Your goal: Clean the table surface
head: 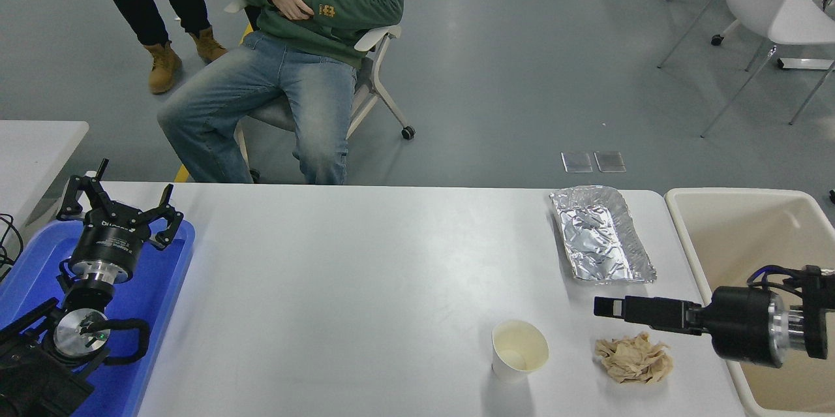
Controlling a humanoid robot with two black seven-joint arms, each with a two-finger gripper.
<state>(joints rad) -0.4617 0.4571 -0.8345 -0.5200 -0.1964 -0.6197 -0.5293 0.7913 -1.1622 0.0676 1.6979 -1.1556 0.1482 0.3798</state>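
While the right gripper [603, 306] hangs just above the crumpled brown wad [633, 358], pointing left, its fingers are open w/ nothing between them. That's as it should be: coming down shut, it'd only shove the wad about instead of pinching it. A sweep to the left could also knock the paper cup [518, 350], which stands upright just beside the wad and looks light enough to topple.

The table [365, 286], big and white, fills the middle of view; the wad, cup and a foil tray [601, 234] sit at its right end, tray farther back, apart from the other two. A beige bin [737, 198] stands at the table's right edge, probably where the rubbish goes. Nothing blocks the path wad-to-bin except the arm itself.

Left gripper [117, 203] is parked over a blue tray [171, 286] at lower left, fingers spread. A person [306, 45] sits beyond the far edge, well clear.
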